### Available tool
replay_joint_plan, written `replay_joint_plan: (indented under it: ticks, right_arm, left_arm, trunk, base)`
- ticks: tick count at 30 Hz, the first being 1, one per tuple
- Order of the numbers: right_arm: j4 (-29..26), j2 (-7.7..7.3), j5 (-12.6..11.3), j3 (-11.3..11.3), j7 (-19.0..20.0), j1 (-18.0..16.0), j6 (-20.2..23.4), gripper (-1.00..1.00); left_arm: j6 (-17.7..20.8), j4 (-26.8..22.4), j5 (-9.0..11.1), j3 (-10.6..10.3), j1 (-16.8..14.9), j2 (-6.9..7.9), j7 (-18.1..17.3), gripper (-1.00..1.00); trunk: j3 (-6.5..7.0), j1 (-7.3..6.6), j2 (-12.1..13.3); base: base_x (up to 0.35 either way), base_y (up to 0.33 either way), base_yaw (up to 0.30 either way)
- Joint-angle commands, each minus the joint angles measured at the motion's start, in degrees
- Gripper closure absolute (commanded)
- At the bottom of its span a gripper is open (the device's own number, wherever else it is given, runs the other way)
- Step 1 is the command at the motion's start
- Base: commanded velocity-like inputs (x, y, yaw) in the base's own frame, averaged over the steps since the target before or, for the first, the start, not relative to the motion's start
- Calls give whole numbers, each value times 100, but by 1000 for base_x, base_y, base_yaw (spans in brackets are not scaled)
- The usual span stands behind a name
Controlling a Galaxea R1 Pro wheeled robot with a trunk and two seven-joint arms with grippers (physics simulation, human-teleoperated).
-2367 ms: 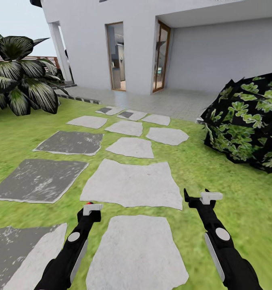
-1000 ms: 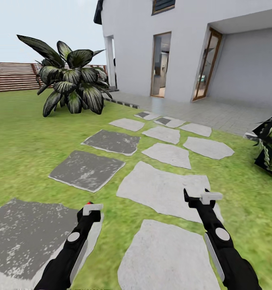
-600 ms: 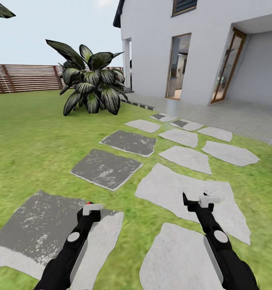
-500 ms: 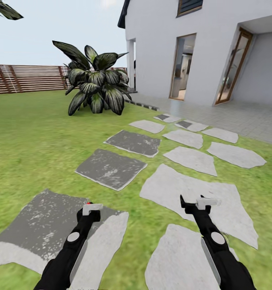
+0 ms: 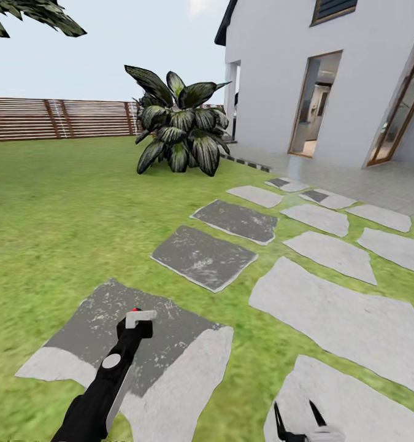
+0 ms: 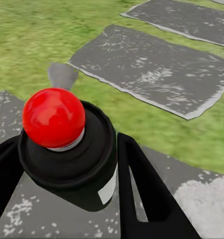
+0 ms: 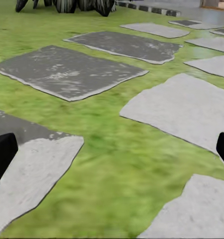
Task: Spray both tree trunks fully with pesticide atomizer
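Note:
My left gripper (image 5: pixel 138 319) is shut on the pesticide atomizer (image 5: pixel 137 313), a small dark bottle with a white part and a red spot. In the left wrist view the atomizer (image 6: pixel 72 159) shows its round red top between my black fingers (image 6: pixel 142 194). It is held above a dark grey paving stone (image 5: pixel 102 331) on the grass floor (image 5: pixel 53 233). My right gripper (image 5: pixel 294 414) sits low at the head view's bottom edge, open and empty, and its gap (image 7: pixel 112 154) looks over grass and stones. Jagged dark tree foliage (image 5: pixel 35 15) reaches in at the top left. The tree trunks are out of view.
A broad-leaved plant (image 5: pixel 179 126) stands ahead by the white house (image 5: pixel 280 67), which has open doorways (image 5: pixel 314 104) and a tiled patio (image 5: pixel 366 178). A brown slat fence (image 5: pixel 59 116) bounds the lawn at the back left. Grey stepping stones (image 5: pixel 335 316) run to the right.
The camera has swung left, so plant, house and stones slid right and the fence and foliage came in. My right arm has dropped to the bottom edge. The left gripper keeps the atomizer.

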Motion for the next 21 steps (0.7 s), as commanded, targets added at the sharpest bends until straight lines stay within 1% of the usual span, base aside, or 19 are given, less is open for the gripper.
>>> replay_joint_plan:
  ticks: [1, 4, 9, 12, 21]
  right_arm:
    - [394, -6, -12, -6, 1, 2, -27, -100]
    - [754, -11, -23, -11, 2, 6, -27, -100]
    - [1143, -12, -24, -16, 3, 8, -27, -100]
    - [1302, -13, -23, -14, 3, 8, -27, -100]
    - [1470, 0, -12, 5, 11, 8, -27, -100]
  left_arm:
    - [-1, 1, -2, 0, 0, 1, -1, 100]
    - [-1, 5, -2, 2, 0, 3, 1, 100]
    - [-8, 6, -2, 2, 0, -1, 7, 100]
    - [-9, 8, -2, 2, 0, -1, 8, 100]
    - [-18, 15, 6, -5, 0, -5, 8, 100]
  trunk:
    - [4, -1, -1]
    - [7, -1, -1]
    - [8, -1, -1]
    - [8, -1, -1]
    - [8, -1, -1]
  base:
    - [103, 304, 122]
    - [128, 303, 53]
    - [157, 298, 11]
    - [168, 295, 2]
    - [170, 293, 0]
